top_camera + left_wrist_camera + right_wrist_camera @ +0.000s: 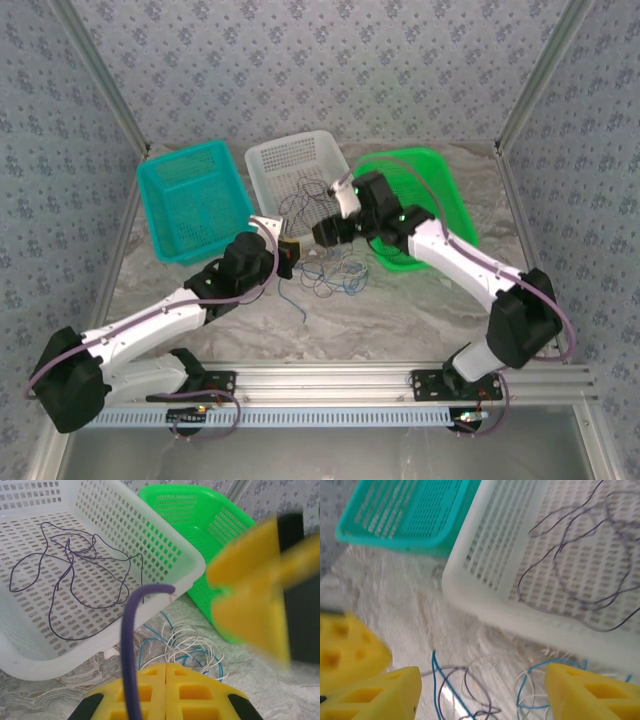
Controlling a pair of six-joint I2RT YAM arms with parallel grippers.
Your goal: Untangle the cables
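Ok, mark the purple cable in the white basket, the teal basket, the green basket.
purple cable [70, 552]: left wrist view, its knotted middle.
teal basket [190, 205]: top view, bare floor.
green basket [200, 517]: left wrist view, floor.

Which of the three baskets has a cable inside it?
The white perforated plastic basket in the middle: a thin dark purple cable lies looped inside; the teal basket and green basket hold none.
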